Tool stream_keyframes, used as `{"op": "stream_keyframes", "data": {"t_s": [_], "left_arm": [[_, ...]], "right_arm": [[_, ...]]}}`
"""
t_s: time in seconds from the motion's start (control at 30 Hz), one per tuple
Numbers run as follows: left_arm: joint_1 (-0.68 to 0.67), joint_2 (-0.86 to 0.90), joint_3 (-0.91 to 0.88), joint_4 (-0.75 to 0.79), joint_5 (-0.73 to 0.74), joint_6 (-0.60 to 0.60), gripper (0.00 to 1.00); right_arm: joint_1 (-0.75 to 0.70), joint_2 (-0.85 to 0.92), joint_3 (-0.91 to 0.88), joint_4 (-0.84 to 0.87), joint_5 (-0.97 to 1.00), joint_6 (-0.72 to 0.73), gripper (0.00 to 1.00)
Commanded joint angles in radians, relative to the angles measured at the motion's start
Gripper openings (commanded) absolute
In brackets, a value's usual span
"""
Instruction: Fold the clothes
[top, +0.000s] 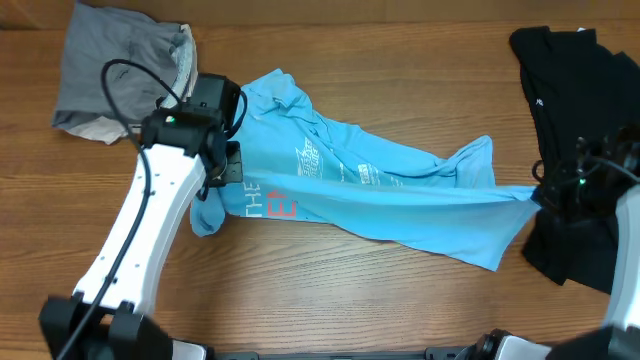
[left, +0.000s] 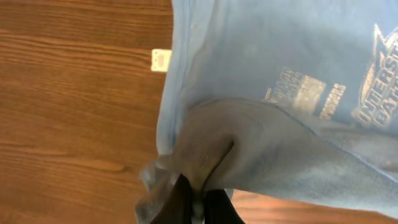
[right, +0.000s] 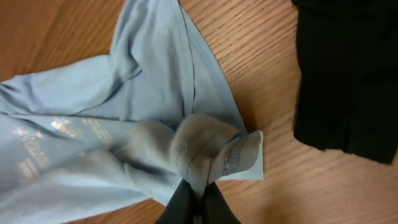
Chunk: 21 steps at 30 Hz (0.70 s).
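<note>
Overhead, the blue T-shirt (top: 380, 190) lies stretched left to right; the overhead and wrist views show the left gripper (left: 199, 208) and right gripper (right: 198, 202) — each pinching bunched shirt cloth.

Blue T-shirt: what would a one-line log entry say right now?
left gripper: shut on blue T-shirt | right gripper: shut on blue T-shirt | state: stretched between them, unfolded

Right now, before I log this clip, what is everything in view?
T-shirt: one, light blue with red and white lettering, mid-table, stretched between both grippers.
grey and beige pile: one, far left corner.
black garment: one, black, right edge.
table: one, brown wood, under everything.
left gripper: one, dark fingers, shut on the T-shirt's left end.
right gripper: one, dark fingers, shut on the T-shirt's right end.
</note>
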Motion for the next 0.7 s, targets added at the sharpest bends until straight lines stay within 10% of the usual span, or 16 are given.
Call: {"op": "stream_keyframes", "data": {"t_s": [0.0, 0.67], "left_arm": [[0.010, 0.084, 0.017, 0.048, -0.028, 0.016, 0.04], [0.010, 0.296, 0.017, 0.225, -0.024, 0.042, 0.04]], "right_arm": [[0.020, 0.084, -0.004, 0.028, -0.008, 0.005, 0.04], [0.048, 0.330, -0.057, 0.154, -0.004, 0.044, 0.04]]}}
